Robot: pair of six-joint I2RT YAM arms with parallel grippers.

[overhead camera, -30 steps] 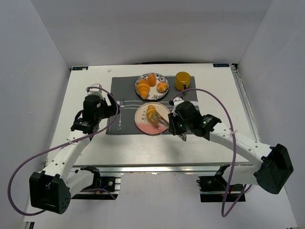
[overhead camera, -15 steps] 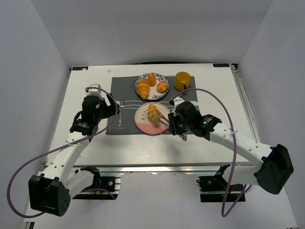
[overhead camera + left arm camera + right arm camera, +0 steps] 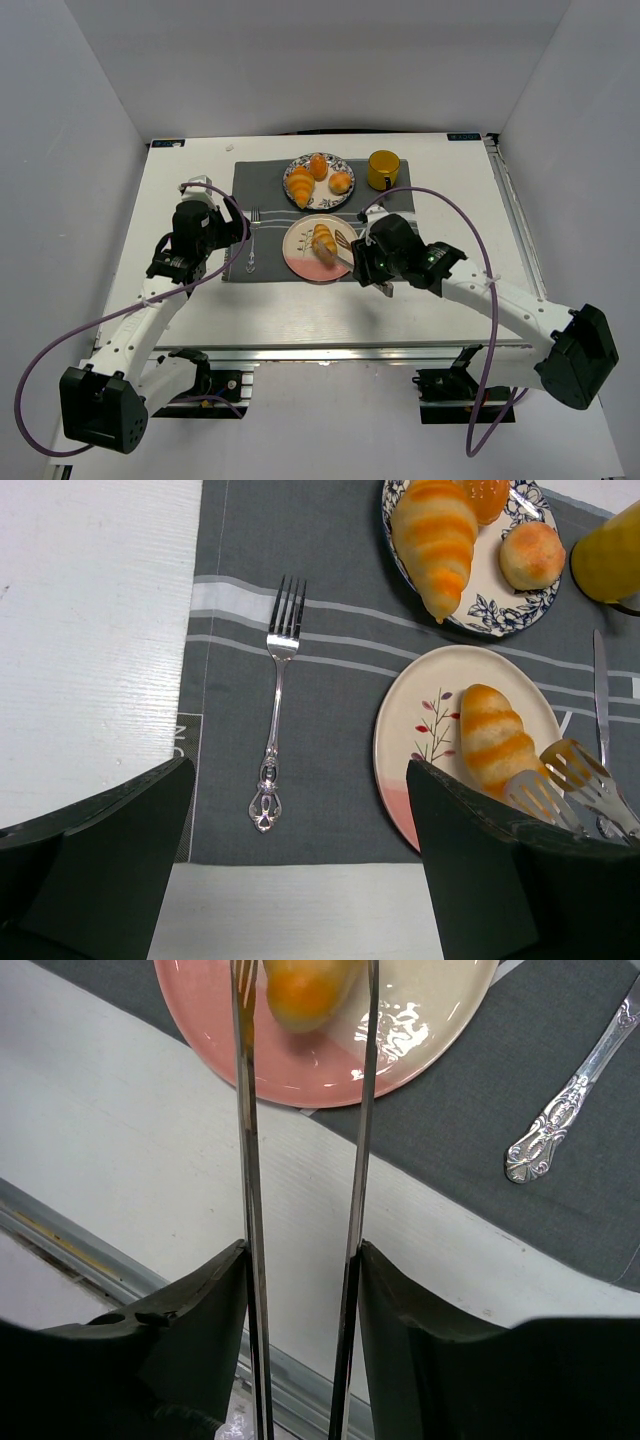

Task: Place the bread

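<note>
- A grey placemat (image 3: 330, 790) lies on the white counter (image 3: 90, 630), midway between its left and right edges and closer to its far edge.
- A pink-and-cream plate (image 3: 400, 725) sits at the placemat's near edge and holds 1 item, the bread (image 3: 497, 742). The bread lies flat on the plate's cream half.
- A blue-patterned plate (image 3: 500, 618) sits at the placemat's far edge and holds 3 items: a wide croissant (image 3: 437, 535) and 2 round buns (image 3: 533, 552).
- A yellow mug (image 3: 382, 168) stands at the placemat's far right corner, just beside the patterned plate. What is inside it cannot be told.
- A fork (image 3: 275, 710) lies left of the pink plate and a knife (image 3: 570, 1100) lies right of it.
- The right fingers (image 3: 200, 1320) carry long metal tongs (image 3: 248, 1160). They are released: the 2 tong arms stand apart, with the bread's near end loosely between their tips.
- The left fingers (image 3: 100, 860) are spread wide over the placemat's near left corner, grasping nothing.
</note>
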